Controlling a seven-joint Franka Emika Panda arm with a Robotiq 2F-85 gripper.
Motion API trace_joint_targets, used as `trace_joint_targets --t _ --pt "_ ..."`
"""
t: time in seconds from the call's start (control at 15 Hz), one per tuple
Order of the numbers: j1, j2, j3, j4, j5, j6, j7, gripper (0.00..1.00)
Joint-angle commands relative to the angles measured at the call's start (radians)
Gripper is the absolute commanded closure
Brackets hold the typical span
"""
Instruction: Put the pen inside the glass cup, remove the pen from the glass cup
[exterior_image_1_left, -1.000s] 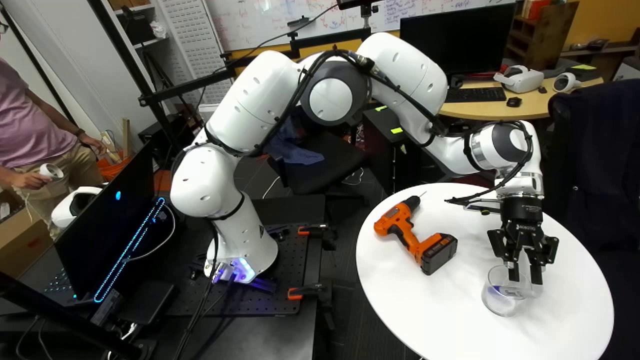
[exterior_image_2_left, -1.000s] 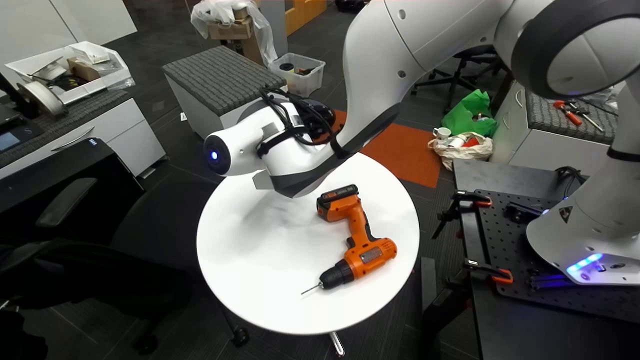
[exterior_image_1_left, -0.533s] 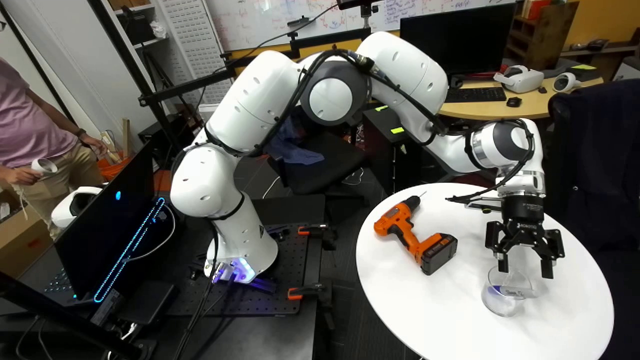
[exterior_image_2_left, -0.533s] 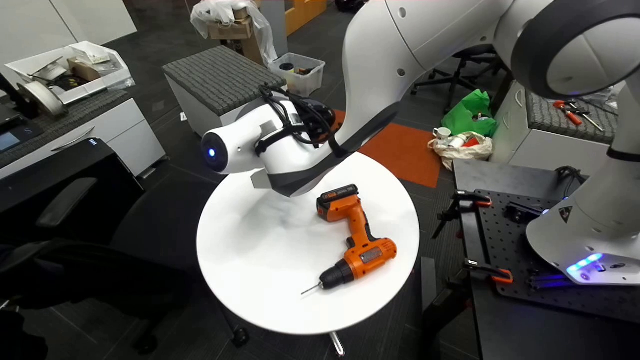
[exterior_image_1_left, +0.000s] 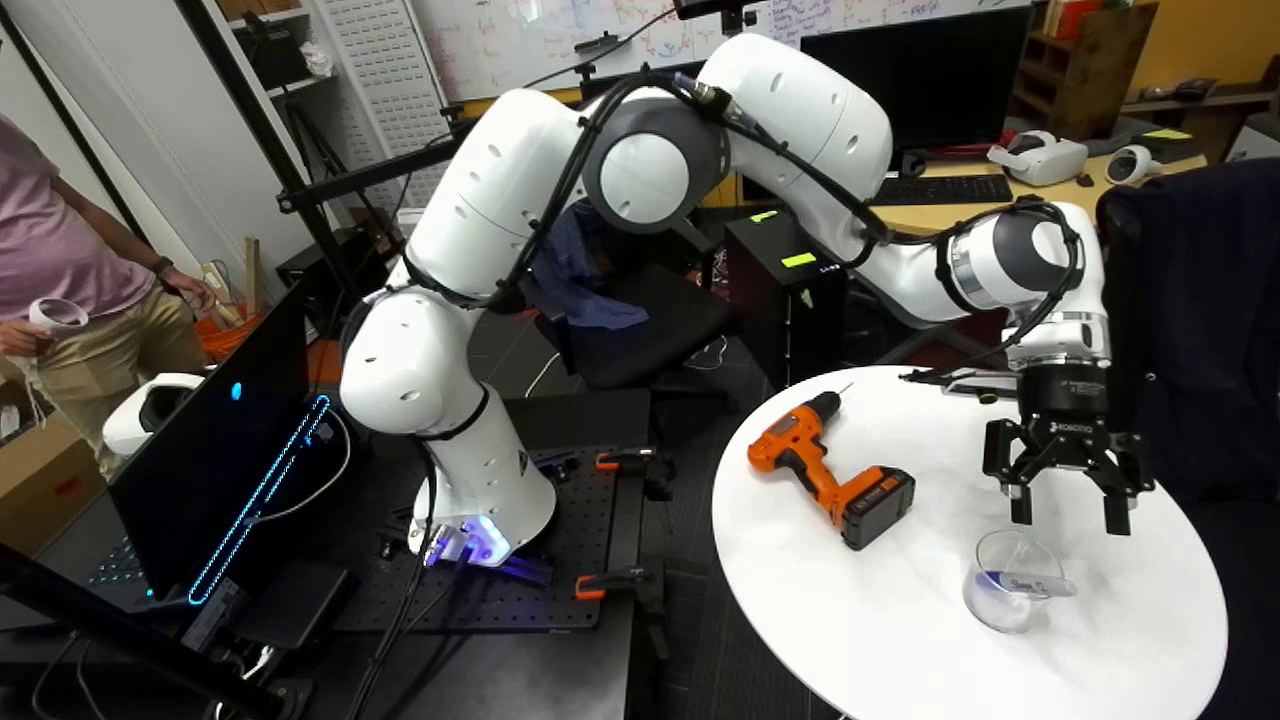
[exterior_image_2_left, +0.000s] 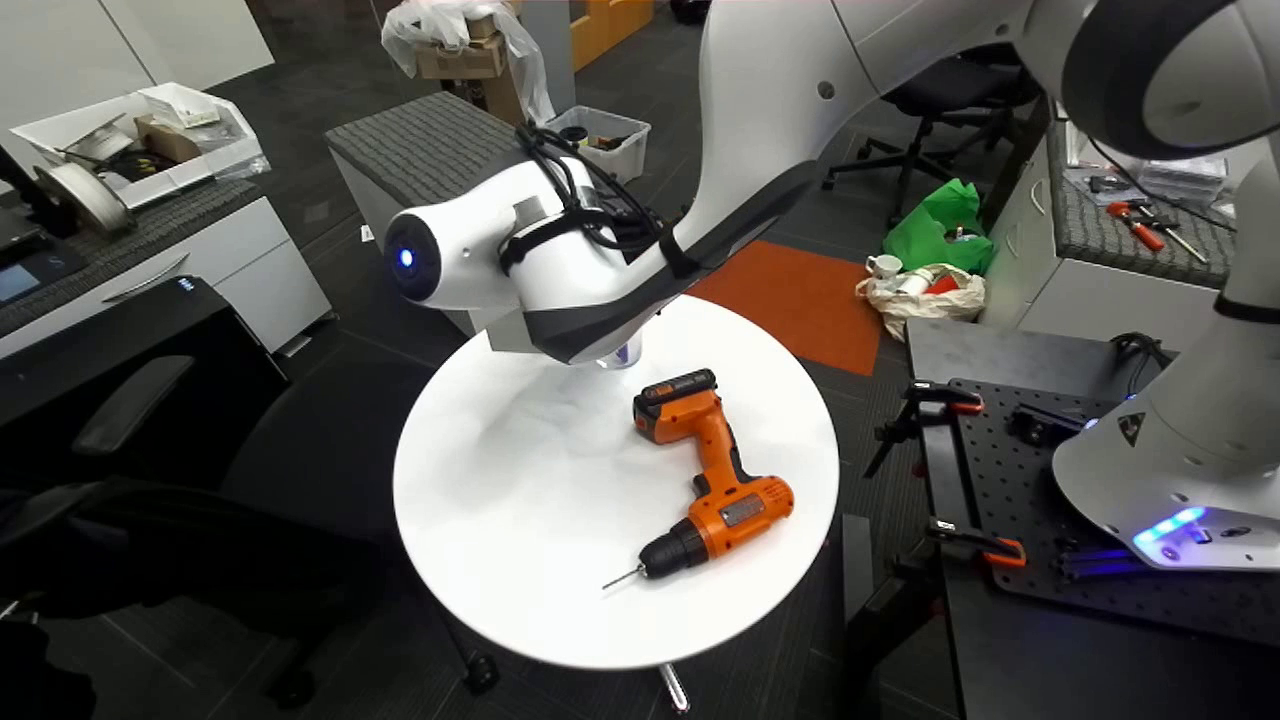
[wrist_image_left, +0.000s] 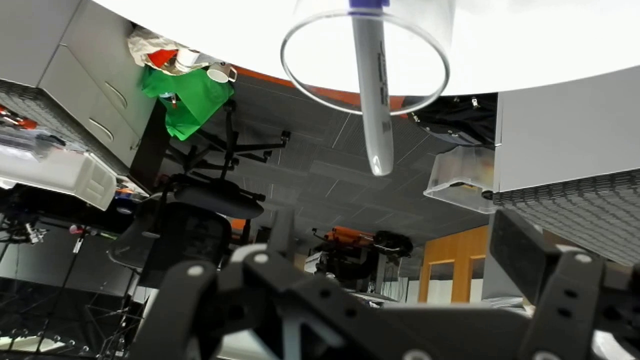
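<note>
Round white table (exterior_image_1_left: 850, 620): on it we see an orange-and-black power drill (exterior_image_1_left: 823, 485).
Black two-fingered gripper (exterior_image_1_left: 1068, 518): unclenched, fingers spread wide above the table.
Short clear glass cup (exterior_image_1_left: 1000, 612): upright.
Slim grey-and-purple pen (wrist_image_left: 374, 87): leaning in the cup, grey end past the rim; its lower tip we cannot quite make out.

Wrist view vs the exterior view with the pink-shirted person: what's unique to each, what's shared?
Wrist view only: bright green bag, clear plastic bin.

Exterior view only: pink-shirted person, orange-and-black power drill.

Both: slim grey-and-purple pen leaning in the clear round glass cup and sticking out past its rim, open black gripper, white round table.
</note>
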Motion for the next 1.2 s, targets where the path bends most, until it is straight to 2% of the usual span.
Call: trace_joint_targets --t 0.0,0.27,0.6,1.13 --pt "-0.014 -0.111 0.013 -0.101 0.022 0.046 0.017 0.0" --pt "-0.018 -0.175 0.023 -0.159 0.023 0.107 0.01 0.0" --pt "-0.015 -0.211 0.029 -0.197 0.022 0.11 0.007 0.0" --pt "-0.017 -0.18 0.032 -0.186 0.03 0.079 -0.008 0.0"
